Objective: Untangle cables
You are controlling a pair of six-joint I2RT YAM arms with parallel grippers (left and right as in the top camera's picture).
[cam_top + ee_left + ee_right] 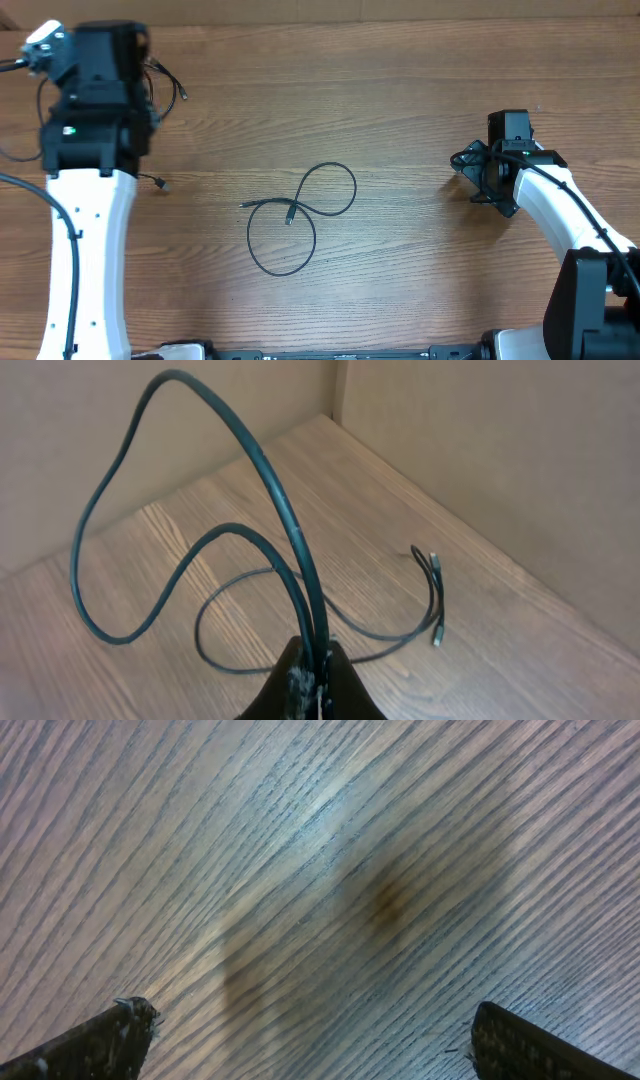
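Centre of the table [420, 90], the looped cable [291, 212] lies flat in two joined rings, one nearer the robot's side, the other behind it and to the right. Over on the far left, the second cable [275, 485] rises from between the left gripper [318, 665] fingers, arches overhead and loops back down to them. Off to the right, the right gripper [312, 1020] hangs above the table, well apart from both cables.

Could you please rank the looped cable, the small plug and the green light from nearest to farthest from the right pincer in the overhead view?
1. Looped cable, in the middle, nearest the right pincer.
2. Small plug, just beside the left arm.
3. Green light, on that arm, far left.
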